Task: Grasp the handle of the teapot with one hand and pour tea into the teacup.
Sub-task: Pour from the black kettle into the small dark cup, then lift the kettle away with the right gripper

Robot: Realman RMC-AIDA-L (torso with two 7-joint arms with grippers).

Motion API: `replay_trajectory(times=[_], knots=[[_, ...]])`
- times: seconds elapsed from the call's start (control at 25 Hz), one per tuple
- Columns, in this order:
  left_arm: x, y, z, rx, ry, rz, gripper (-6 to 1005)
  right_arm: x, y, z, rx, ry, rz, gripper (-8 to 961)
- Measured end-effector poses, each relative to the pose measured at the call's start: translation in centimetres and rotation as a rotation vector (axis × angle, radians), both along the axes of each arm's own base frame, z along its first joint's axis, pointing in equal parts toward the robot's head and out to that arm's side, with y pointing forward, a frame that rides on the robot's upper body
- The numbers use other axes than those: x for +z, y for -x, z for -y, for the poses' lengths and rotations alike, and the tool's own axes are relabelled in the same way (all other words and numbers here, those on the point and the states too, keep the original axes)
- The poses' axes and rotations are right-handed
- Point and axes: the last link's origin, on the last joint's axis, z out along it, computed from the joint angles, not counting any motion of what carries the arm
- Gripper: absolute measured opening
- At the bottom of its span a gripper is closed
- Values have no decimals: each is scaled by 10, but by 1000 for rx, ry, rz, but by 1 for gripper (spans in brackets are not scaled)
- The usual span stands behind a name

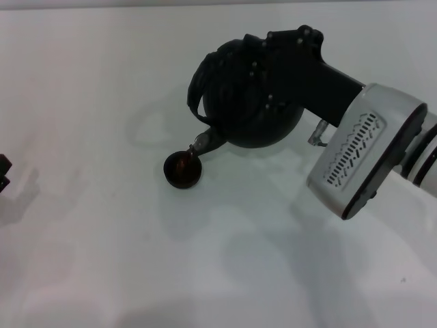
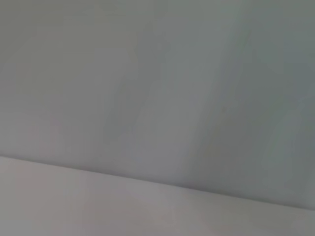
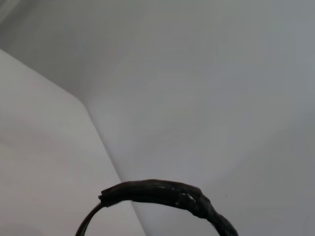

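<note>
In the head view the black teapot (image 1: 263,113) is tilted to the left, its spout (image 1: 205,142) right over the small dark teacup (image 1: 182,169), which shows reddish-brown liquid inside. My right gripper (image 1: 263,68) is shut on the arched handle (image 1: 198,85) and holds the pot off the table. The handle also shows in the right wrist view (image 3: 162,194) as a dark wrapped hoop. My left gripper (image 1: 3,174) sits parked at the left edge of the head view.
The white table (image 1: 102,239) carries only the cup. My right arm's grey and white wrist housing (image 1: 362,157) reaches in from the right. The left wrist view shows only bare table and wall.
</note>
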Motion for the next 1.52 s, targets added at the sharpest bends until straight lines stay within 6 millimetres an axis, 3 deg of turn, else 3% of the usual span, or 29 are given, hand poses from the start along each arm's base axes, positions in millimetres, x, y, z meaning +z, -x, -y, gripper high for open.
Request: replay_trajectory(times=[1.52], knots=[[0, 0, -10, 5, 6, -11, 872, 1, -3, -6, 8, -14, 26, 100]])
